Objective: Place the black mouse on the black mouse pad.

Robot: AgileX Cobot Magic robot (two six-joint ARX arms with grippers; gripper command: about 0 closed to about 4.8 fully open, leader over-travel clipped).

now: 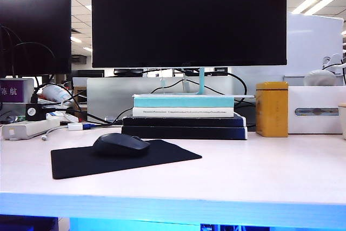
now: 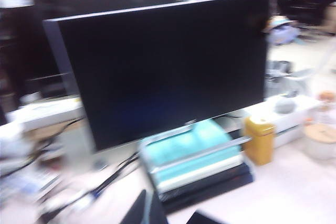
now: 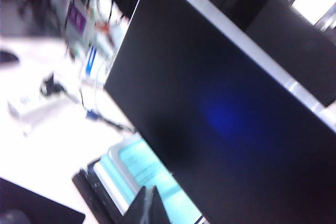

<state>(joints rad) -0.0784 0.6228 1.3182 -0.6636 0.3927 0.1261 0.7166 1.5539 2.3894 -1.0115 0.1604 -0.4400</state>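
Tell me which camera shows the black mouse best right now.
The exterior view: the black mouse sits in full view on the black mouse pad. The left wrist view misses it; the right wrist view catches only a blurred sliver at its edge.

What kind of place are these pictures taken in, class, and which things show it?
Probably an open-plan office: a desk with a large monitor raised on stacked books, a black mouse on its black mouse pad, and ceiling strip lights.

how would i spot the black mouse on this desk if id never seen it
Start at the big dark monitor on its stack of books. In front and left lies the black mouse pad; the black mouse, a low rounded dome, sits on it.
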